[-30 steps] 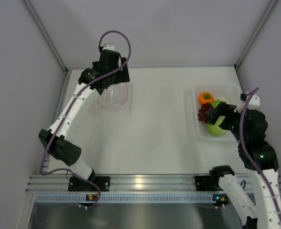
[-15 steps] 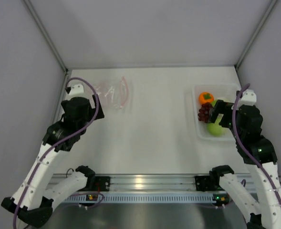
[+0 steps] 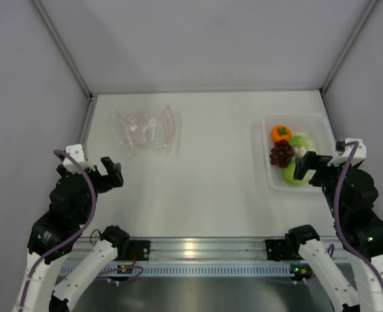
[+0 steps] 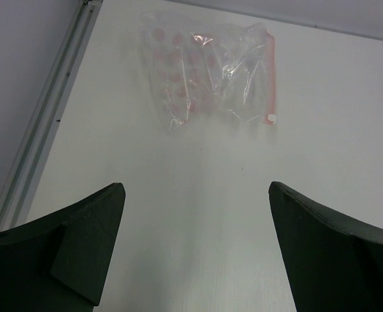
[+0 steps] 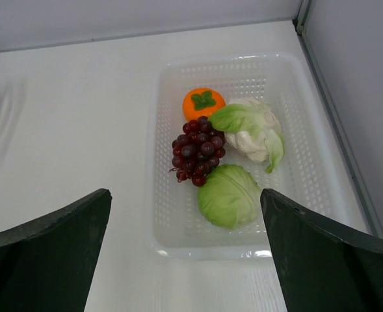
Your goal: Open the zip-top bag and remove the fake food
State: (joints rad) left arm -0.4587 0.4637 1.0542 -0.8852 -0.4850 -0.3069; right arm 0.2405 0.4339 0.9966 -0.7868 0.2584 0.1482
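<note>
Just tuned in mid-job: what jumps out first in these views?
The colourful fake food sits together in the pale perforated tray at far right, with the orange fruit the brightest piece. At far left the zip-top bag lies flat, apparently empty. The left tool and right tool hang open, touching nothing.

From above and behind, one camera takes in the whole worktop point(image 3: 211, 188); nearer wrist cameras, seemingly angled downward, share its zip-top bag point(image 4: 211, 71) (left) and tray point(image 5: 308, 162) (right).

Bag point(image 3: 145, 129) left; food point(image 3: 281, 153) in tray point(image 3: 316, 125), right.
</note>
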